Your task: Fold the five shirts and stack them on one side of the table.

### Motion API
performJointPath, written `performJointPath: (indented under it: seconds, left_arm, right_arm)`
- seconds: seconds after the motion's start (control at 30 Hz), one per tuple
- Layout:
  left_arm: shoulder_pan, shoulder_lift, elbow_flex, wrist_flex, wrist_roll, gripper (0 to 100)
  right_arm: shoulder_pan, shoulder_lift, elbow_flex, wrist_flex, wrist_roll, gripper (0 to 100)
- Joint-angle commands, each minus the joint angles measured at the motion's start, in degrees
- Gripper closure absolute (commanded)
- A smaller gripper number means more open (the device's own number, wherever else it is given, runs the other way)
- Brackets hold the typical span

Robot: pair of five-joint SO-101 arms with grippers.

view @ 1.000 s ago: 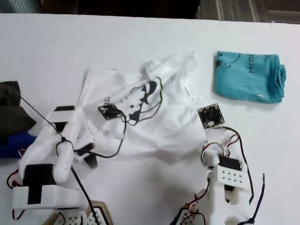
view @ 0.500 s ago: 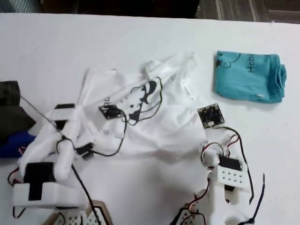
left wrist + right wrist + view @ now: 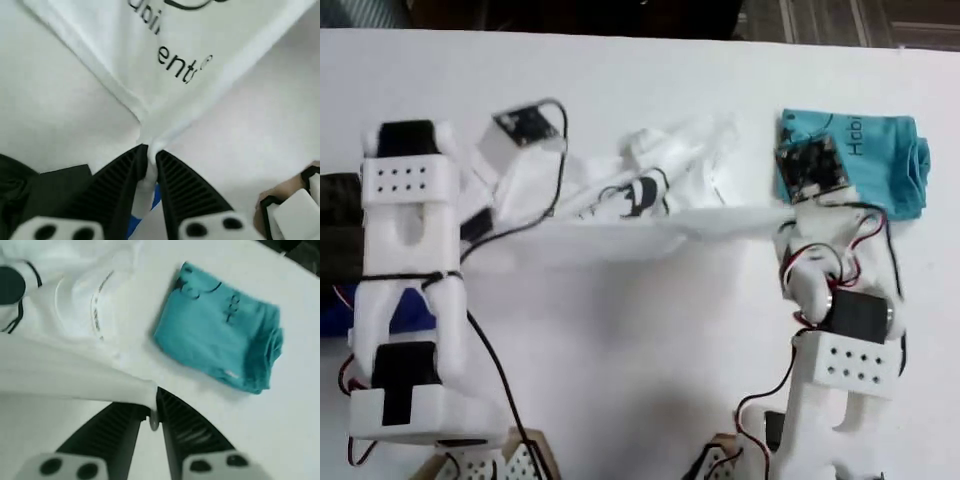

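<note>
Carrying the near hem up the frame, both arms now stretch far over the table [image 3: 640,340]. A second ago they sat low in the high view, with the white shirt [image 3: 650,190] spread flat between them. The left gripper [image 3: 149,152] is pressed together on one hem corner, with cloth bunched in its grip. The right gripper [image 3: 153,407] pinches the other corner the same way. Between them the lifted hem runs as a taut band across the middle of the high view. The shirt's lower half has come up over its upper half, so the print and collar peek out just above the band. The shirt now shows as a narrower strip in the upper centre, where it earlier covered the centre of the frame.

The teal shirt [image 3: 885,150], already folded, lies at the upper right and has not shifted. In the high view the right arm's wrist overlaps its left edge. A dark shirt [image 3: 335,200] and a blue shirt [image 3: 335,305] wait at the left edge.

This looks like the white shirt's first fold, bottom to top, nearly laid. The hem probably needs lowering onto the collar line before either gripper lets go, since a release while it hangs taut could let the cloth slump askew. With one shirt folded and others still waiting, the task seems early.
</note>
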State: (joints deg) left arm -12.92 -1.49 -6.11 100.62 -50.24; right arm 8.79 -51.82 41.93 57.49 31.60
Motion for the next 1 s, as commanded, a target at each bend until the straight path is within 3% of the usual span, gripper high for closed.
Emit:
performJointPath:
  seconds: [0.0, 0.3, 0.7, 0.83, 0.97]
  left_arm:
    - [-1.0, -3.6, -6.5, 1.7, 4.2, 97]
    - [6.4, -23.1, -7.5, 1.3, 12.6, 97]
    - [6.1, -43.3, -7.5, -4.5, 15.3, 97]
    - [6.1, -48.2, -7.6, -8.5, 19.9, 97]
    - [6.1, -51.2, -7.6, -9.1, 20.0, 97]
  right_arm:
    - [-0.4, -0.8, -9.0, -0.1, 0.1, 98.0]
    - [-0.4, -0.8, -18.3, -8.0, -0.4, 98.0]
    - [-0.2, -1.1, -37.1, -6.5, -4.4, 98.0]
    - [-0.3, -0.9, -45.0, -2.5, -4.5, 98.0]
    - [-0.3, -0.9, -50.9, 2.0, -4.5, 98.0]
